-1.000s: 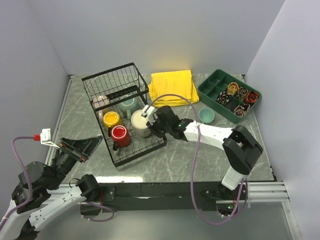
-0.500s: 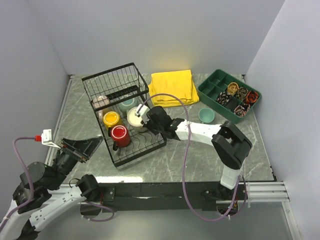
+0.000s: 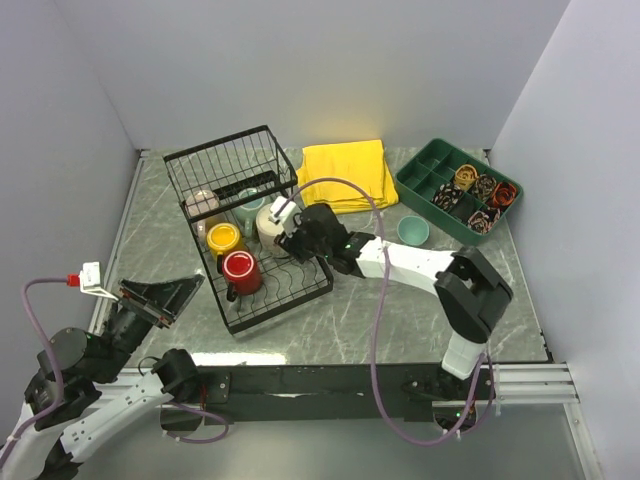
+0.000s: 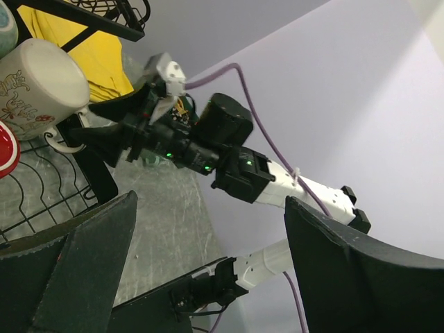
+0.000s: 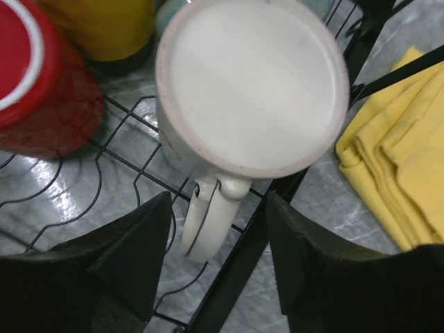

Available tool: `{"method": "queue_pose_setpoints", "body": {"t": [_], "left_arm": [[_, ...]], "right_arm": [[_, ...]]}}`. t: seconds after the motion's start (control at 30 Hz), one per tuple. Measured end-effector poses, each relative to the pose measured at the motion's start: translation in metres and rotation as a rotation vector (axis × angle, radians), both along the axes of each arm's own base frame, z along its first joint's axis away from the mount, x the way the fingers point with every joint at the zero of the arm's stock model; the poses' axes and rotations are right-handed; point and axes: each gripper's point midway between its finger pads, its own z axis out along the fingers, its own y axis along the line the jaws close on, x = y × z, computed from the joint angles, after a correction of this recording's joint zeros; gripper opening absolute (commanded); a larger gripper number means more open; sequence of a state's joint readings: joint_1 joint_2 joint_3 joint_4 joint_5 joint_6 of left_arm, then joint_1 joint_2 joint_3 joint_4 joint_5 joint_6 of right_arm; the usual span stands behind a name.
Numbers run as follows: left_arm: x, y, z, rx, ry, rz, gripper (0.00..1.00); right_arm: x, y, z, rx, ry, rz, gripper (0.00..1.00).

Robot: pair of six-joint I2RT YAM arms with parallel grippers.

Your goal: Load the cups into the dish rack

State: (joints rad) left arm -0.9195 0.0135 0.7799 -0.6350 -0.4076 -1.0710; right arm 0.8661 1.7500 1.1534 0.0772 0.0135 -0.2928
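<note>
The black wire dish rack point(image 3: 282, 303) holds a red cup point(image 3: 241, 268), a yellow cup point(image 3: 222, 238), a teal cup point(image 3: 252, 205), a beige cup point(image 3: 201, 203) and a cream cup point(image 3: 270, 224). Another teal cup point(image 3: 413, 231) stands on the table to the right. My right gripper point(image 3: 291, 238) is open, with its fingers on either side of the cream cup's handle point(image 5: 208, 215). In the right wrist view the cream cup point(image 5: 253, 83) sits on the rack wires point(image 5: 243, 267) beside the red cup point(image 5: 35, 83). My left gripper point(image 3: 165, 297) is open and empty, left of the rack.
A folded yellow cloth point(image 3: 345, 175) lies right of the rack's back part. A green divided tray point(image 3: 425, 180) with rolled items stands at the back right. The left wrist view shows the right arm point(image 4: 232, 156) reaching to the cream cup point(image 4: 38, 87).
My right gripper moved the cream cup a little left and toward the back, within the rack beside the yellow cup. The left arm barely moved.
</note>
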Motion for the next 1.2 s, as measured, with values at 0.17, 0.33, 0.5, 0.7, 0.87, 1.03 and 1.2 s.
{"method": "queue_pose_setpoints", "body": {"t": [0.17,0.33,0.5,0.7,0.87,1.03,1.2], "left_arm": [[0.000,0.000,-0.002,0.003,0.002,-0.001,0.93],[0.000,-0.004,-0.006,0.013,0.007,-0.014,0.97],[0.002,-0.018,-0.019,0.056,0.032,-0.053,0.98],[0.011,-0.043,-0.041,0.143,0.086,-0.100,0.98],[0.015,-0.056,-0.047,0.160,0.099,-0.126,0.98],[0.018,-0.068,-0.059,0.137,0.105,-0.155,0.98],[0.017,-0.077,-0.081,0.107,0.136,-0.182,0.98]], "right_arm": [[-0.016,-0.012,0.044,0.038,-0.050,0.095,0.85],[-0.037,-0.043,0.077,0.046,-0.038,0.259,0.87],[-0.011,-0.130,0.092,0.093,0.047,0.135,0.87],[0.012,-0.254,0.082,0.217,0.151,-0.315,0.86],[0.017,-0.327,0.053,0.331,0.279,-0.654,0.82],[0.022,-0.355,0.022,0.385,0.401,-0.847,0.75],[0.033,-0.356,-0.015,0.395,0.549,-0.922,0.66]]}}
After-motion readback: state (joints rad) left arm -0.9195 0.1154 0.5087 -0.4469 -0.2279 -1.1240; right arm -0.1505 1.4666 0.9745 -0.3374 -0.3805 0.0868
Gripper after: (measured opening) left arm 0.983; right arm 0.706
